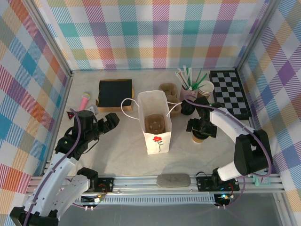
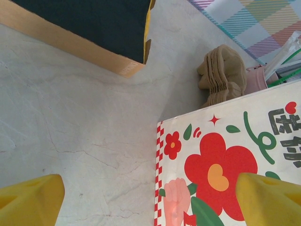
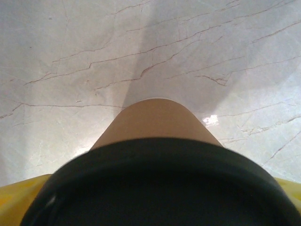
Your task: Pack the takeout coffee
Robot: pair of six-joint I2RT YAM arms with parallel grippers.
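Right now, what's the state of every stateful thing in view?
Brown kraft paper cup with black plastic lid: upright on table, lid on.
White flower-print paper bag: upright, open-topped, brown pulp tray inside.
Pink cup: upright, holding straws.
Right gripper: open, straddling the brown cup.
Left gripper: open, empty.

The takeout coffee (image 1: 198, 138) stands on the table (image 1: 122, 150) just right of the white paper bag (image 1: 157, 141), directly under the right gripper (image 1: 200, 128) (mostly hiding its lid). The left gripper (image 1: 112, 120) hangs spread, left of the bag.
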